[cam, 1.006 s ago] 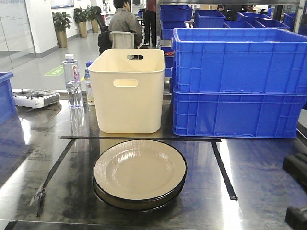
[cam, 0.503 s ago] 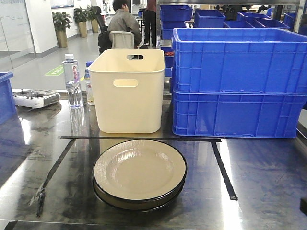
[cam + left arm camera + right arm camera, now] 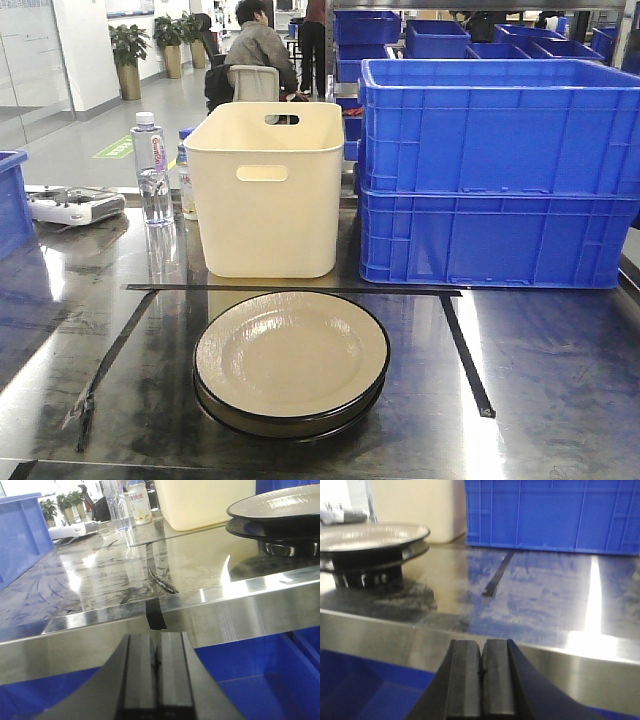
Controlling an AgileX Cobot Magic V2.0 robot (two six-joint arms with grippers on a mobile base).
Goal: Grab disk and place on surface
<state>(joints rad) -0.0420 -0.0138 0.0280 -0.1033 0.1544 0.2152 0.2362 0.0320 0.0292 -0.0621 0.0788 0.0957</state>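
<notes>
Glossy dark tabletop (image 3: pixel 560 360) fills the front view before you, with black tape lines (image 3: pixel 290 290) marking a rectangle on it. Inside that outline sits the disk (image 3: pixel 291 357), a cream plate with a dark rim, resting on a dark round base under it. Just behind the tape stands a cream bin (image 3: pixel 266 190), and to its right two blue crates (image 3: pixel 500 170) are stacked. Left of the bin you can see a water bottle (image 3: pixel 153 170) and, further left, a white controller (image 3: pixel 72 205). Neither arm shows in this view.

From the left wrist view, you look across the tabletop's steel edge (image 3: pixel 230 615) from just above its level. The left end effector (image 3: pixel 156 667) has its two pads pressed together, with nothing between them. It hangs in front of the edge, near a strip of black tape (image 3: pixel 156 614) folded over it. The disk (image 3: pixel 280 505) is up to the right, on the tabletop, well apart from the pads.

From the right wrist view, you again look from above the edge (image 3: pixel 570 660). The right end effector (image 3: pixel 481 677) is also pressed together and holds nothing. The disk (image 3: pixel 370 532) sits at upper left on its dark base, well apart. A tape line (image 3: pixel 497 575) runs away toward the blue crate (image 3: pixel 555 512).
</notes>
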